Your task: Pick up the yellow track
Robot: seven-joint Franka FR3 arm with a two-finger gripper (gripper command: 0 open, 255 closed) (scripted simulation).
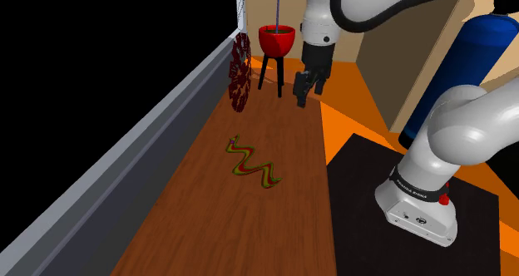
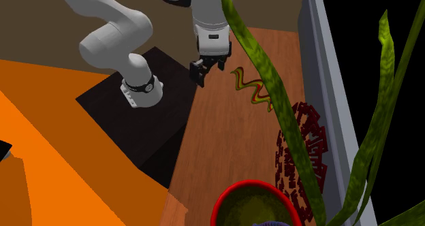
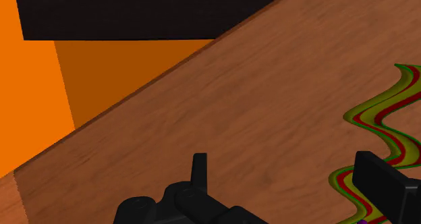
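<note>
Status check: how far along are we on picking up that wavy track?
Done: nothing yet. The yellow-green and red track lies flat on the wooden surface. In hand: the gripper hangs above the wood, off to the track's side, open and empty. In the wrist view the track runs past one finger, not between them. Left: centre over the track, descend, close, lift.
</note>
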